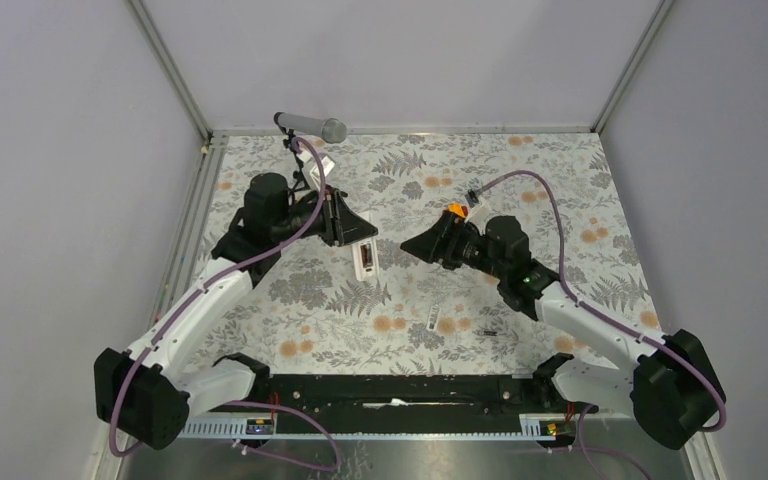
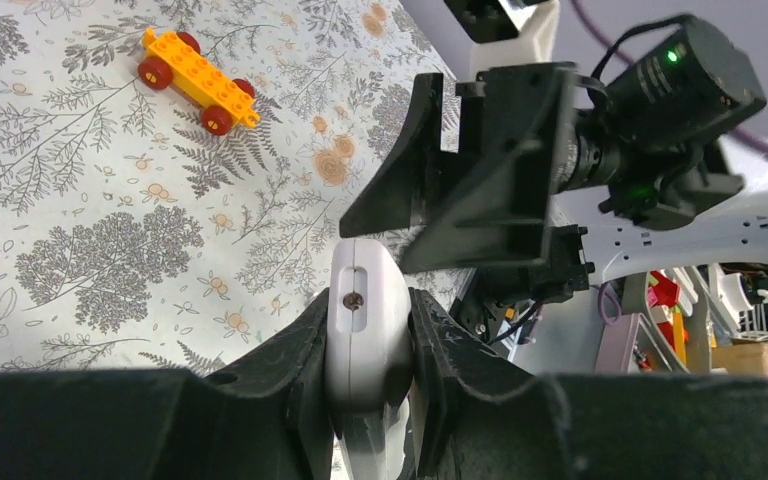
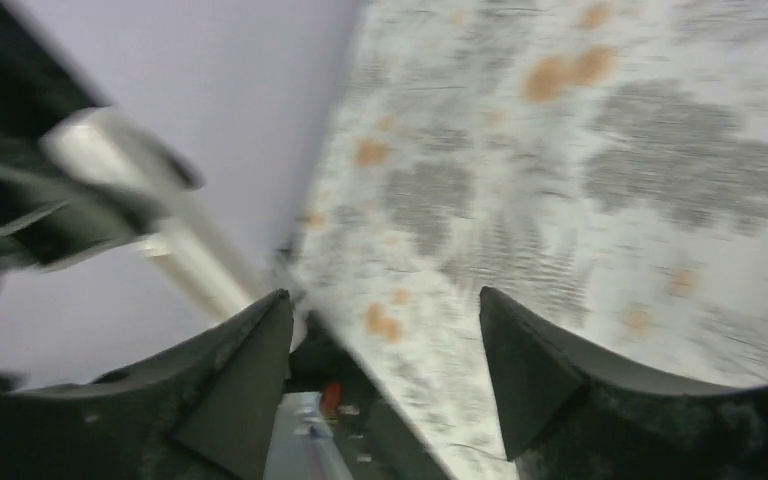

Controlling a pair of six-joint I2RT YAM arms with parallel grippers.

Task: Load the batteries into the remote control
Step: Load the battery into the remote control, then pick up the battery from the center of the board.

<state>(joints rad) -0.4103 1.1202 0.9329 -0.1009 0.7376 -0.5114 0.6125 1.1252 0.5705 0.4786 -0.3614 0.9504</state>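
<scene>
My left gripper [image 1: 358,233] is shut on the remote control [image 1: 366,259], a slim white piece held well above the table left of centre. In the left wrist view the remote control [image 2: 365,320] is pinched edge-on between both fingers, a small screw showing on its end. My right gripper [image 1: 412,245] hangs open facing it from the right, a short gap away. The right wrist view is blurred, with the right gripper [image 3: 385,335] holding nothing. One thin dark battery [image 1: 487,332] lies on the table near the front right.
An orange toy car [image 1: 455,210] [image 2: 198,80] sits behind the right gripper. A small flat white cover piece [image 1: 433,318] lies near the battery. A grey microphone on a stand [image 1: 310,126] rises at the back left. Walls enclose the floral table [image 1: 560,200].
</scene>
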